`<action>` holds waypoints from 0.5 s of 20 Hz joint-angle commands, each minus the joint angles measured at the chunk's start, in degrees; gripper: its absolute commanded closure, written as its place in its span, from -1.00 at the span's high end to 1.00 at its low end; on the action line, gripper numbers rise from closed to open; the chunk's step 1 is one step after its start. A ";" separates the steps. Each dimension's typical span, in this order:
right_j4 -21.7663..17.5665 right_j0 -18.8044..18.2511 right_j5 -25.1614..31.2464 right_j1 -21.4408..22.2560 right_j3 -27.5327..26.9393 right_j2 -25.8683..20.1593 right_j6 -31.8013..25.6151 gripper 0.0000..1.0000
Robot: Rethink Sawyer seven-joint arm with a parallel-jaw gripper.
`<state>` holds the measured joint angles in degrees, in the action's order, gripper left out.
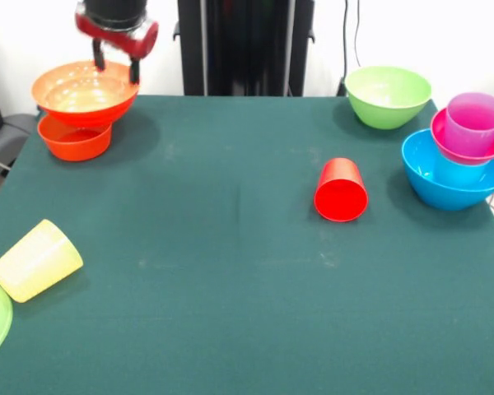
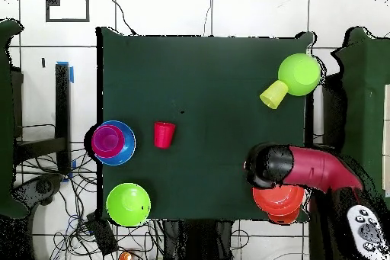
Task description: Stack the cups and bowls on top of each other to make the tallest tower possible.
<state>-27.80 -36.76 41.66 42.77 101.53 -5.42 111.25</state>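
Across the green table [image 1: 230,247], left to right: stacking only begun.
Gripper [image 1: 116,64], fingers parted, moves above the near edge of a wide orange plastic bowl [image 1: 84,92] sitting on a small orange bowl [image 1: 72,140]; yellow tumbler [image 1: 36,259] and red tumbler [image 1: 341,190] lie toppled; lime bowls [image 1: 388,95] empty; blue bowl [image 1: 454,174] holds a light blue cup [image 1: 459,171], magenta bowl [image 1: 471,137], purple cup [image 1: 475,121].

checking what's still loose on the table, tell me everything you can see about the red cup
The red cup is a plain, handleless tumbler of glossy red plastic, tapering from a wide rim to a narrower base. It lies on its side on the green table, near the middle and toward the blue bowl, with its open mouth facing the front camera. Nothing sits in it or touches it, only the tabletop. The gripper is far away, over the wide orange bowl.
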 commanded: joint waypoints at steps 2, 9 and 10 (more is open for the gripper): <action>0.86 -6.65 -12.85 0.62 2.36 -15.35 -10.14 1.00; -1.04 -11.43 -7.44 -3.49 -4.65 -19.39 -15.07 1.00; -1.41 -11.48 -6.71 -4.29 -5.87 -19.59 -15.03 1.00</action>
<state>-27.78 -48.23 29.07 42.86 100.44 -16.34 111.25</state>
